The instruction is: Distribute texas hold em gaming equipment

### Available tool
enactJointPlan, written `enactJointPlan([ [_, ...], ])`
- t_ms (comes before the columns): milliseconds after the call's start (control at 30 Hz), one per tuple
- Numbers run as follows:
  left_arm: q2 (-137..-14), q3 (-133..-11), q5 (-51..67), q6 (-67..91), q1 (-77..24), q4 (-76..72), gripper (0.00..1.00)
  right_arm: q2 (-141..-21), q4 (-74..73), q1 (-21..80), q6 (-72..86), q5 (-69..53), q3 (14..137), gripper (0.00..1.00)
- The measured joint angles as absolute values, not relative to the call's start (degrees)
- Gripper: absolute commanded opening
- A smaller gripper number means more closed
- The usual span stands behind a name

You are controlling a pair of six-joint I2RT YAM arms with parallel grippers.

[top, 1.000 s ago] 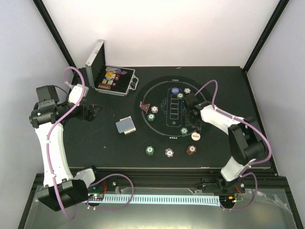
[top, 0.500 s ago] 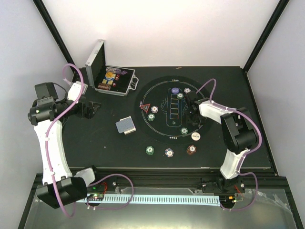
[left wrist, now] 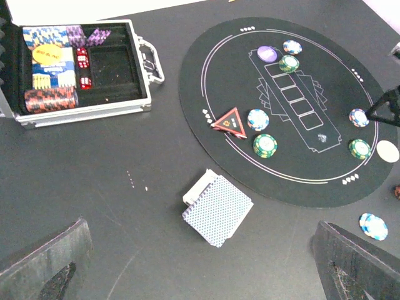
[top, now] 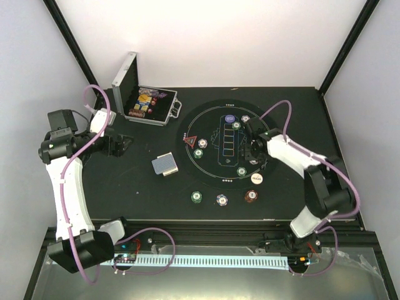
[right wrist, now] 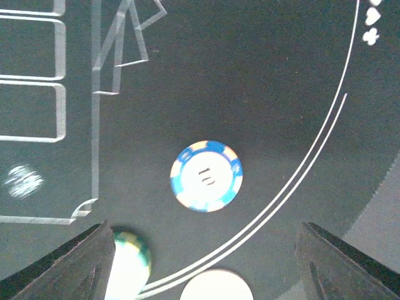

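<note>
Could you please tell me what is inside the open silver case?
Inside the case lie a roll of dark red chips, red dice, purple chips and a yellow disc. Whatever lies beneath them is hidden.

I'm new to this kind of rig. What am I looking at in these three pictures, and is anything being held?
Two white robot arms are bolted at the near edge of a black table. The overhead picture looks down on both, showing the left gripper and the right gripper. The other two pictures come from a camera on each wrist; the dark shapes in their bottom corners are that arm's own fingers. On the table lie a round poker mat with chips, a purple button and a red marker, a deck of cards, an open metal case and a white button. Both grippers are open and hold nothing. The right one hovers over a blue-white chip.
</note>
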State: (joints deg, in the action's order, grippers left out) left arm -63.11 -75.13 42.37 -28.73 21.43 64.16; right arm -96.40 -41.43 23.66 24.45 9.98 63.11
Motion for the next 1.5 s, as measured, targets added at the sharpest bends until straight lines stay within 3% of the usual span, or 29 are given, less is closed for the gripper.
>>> enactJointPlan([
  [300,-63.11,-72.86,42.98,-28.64,21.43,63.35,0.99,-77.65,-46.68,38.15,30.63,11.79,53.54,0.87],
  [500,-63.11,-72.6,43.7,-28.42,21.43,62.94,0.99,-74.17,-51.83,45.28,36.91,11.46,47.68,0.86],
  [900,-63.42,-72.6,43.97,-28.4,21.43,62.94,0.99,-73.69,-52.84,48.1,43.66,10.98,43.35,0.65],
  [1200,-63.9,-72.62,44.1,-28.38,21.43,62.94,0.99,-74.43,-51.31,48.29,44.03,10.33,42.54,0.55],
  [1500,-64.36,-72.86,44.14,-28.34,21.43,62.96,0.99,-74.94,-50.24,48.31,43.97,10.13,41.74,0.37],
])
